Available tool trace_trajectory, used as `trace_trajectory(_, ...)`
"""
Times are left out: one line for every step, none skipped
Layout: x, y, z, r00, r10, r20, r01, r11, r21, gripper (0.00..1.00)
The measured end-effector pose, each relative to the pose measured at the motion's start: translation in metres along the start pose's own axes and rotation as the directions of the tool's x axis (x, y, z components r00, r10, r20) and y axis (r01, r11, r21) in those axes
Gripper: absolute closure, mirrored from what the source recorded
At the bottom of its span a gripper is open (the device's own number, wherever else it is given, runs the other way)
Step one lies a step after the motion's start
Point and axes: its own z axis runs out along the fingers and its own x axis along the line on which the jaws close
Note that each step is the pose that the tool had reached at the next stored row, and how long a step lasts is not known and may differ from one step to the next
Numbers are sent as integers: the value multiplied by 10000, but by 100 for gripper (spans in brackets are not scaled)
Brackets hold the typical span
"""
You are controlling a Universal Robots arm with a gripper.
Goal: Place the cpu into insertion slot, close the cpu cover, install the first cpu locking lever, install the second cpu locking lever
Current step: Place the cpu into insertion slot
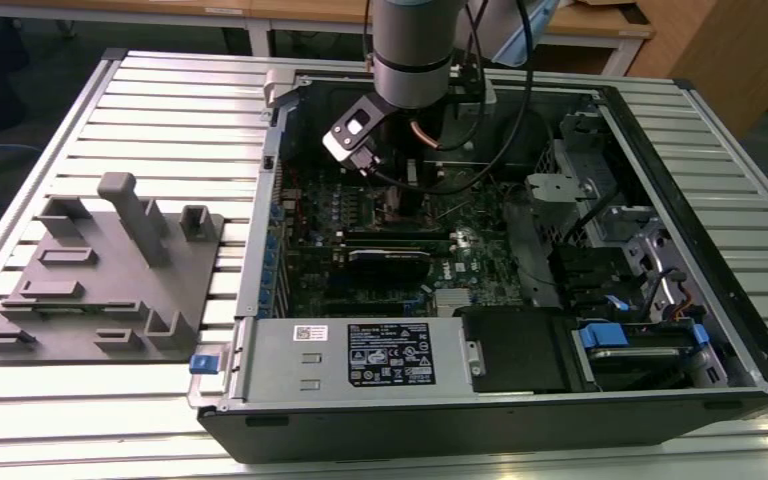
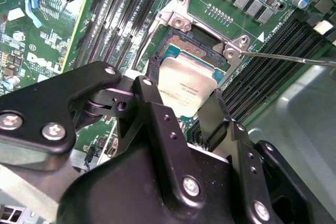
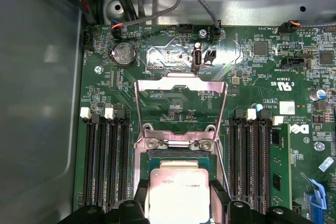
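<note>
While the fingers (image 2: 210,109) are clamping the cpu (image 2: 186,85), it is hovering just over the slot (image 2: 185,43), toward twelve o'clock of the case (image 1: 491,420) in the exterior view; the cover (image 3: 152,85) is standing open.

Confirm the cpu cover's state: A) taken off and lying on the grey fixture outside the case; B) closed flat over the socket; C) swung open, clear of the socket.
C: in the first wrist view the cpu cover stands swung open beyond the insertion slot, with the claw gripping the cpu at the slot.
</note>
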Motion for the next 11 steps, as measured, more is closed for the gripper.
trace_trajectory(0,0,3,10000,0,-3,0,10000,-2,46)
trace_trajectory(0,0,10,10000,0,-5,0,10000,-3,46)
trace_trajectory(0,-1,17,10000,0,-2,0,10000,-1,46)
trace_trajectory(-1,-2,25,10000,0,-1,0,10000,0,46)
trace_trajectory(-1,-3,32,10000,0,-1,0,10000,-1,46)
trace_trajectory(-2,-3,33,10000,0,1,0,10000,1,46)
trace_trajectory(-2,-3,33,10000,-1,1,1,10000,1,46)
trace_trajectory(-2,-3,33,10000,0,1,0,10000,1,46)
trace_trajectory(-4,-3,33,10000,0,1,0,10000,1,46)
trace_trajectory(-8,-3,34,10000,0,-2,0,10000,-1,46)
trace_trajectory(-11,-3,34,10000,1,-2,-1,10000,-1,46)
